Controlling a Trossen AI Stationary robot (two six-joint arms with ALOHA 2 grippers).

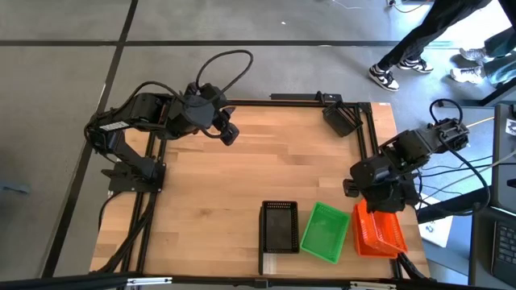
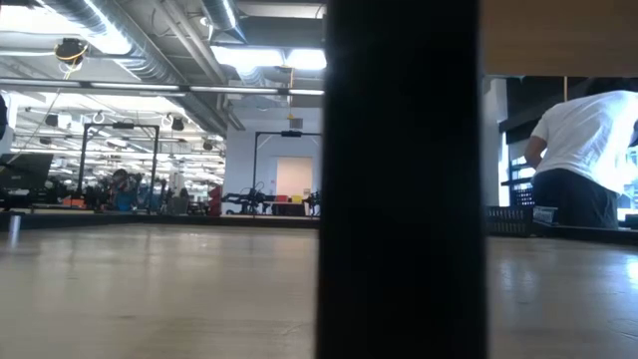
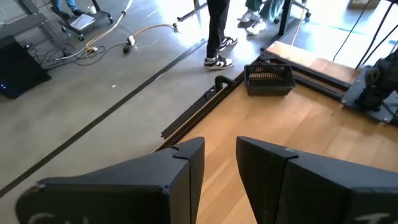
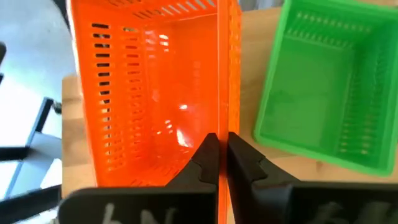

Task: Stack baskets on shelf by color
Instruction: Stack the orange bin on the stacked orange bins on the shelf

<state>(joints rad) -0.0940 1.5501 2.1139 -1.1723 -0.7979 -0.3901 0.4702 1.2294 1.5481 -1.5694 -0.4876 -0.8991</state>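
The right gripper (image 4: 217,152) was clamped on the perforated orange basket's (image 4: 149,93) wall; the left gripper (image 3: 219,163), raised, was parted.

Dark jointed arms (image 1: 137,129), looping black cables (image 1: 230,60)

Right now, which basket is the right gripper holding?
The orange basket: the right gripper pinches its wall. The green basket and black basket stand free.

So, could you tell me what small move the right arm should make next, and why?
Probably lower the orange basket and let go: the right gripper pinches its wall, and it sits beside the green basket in the row.
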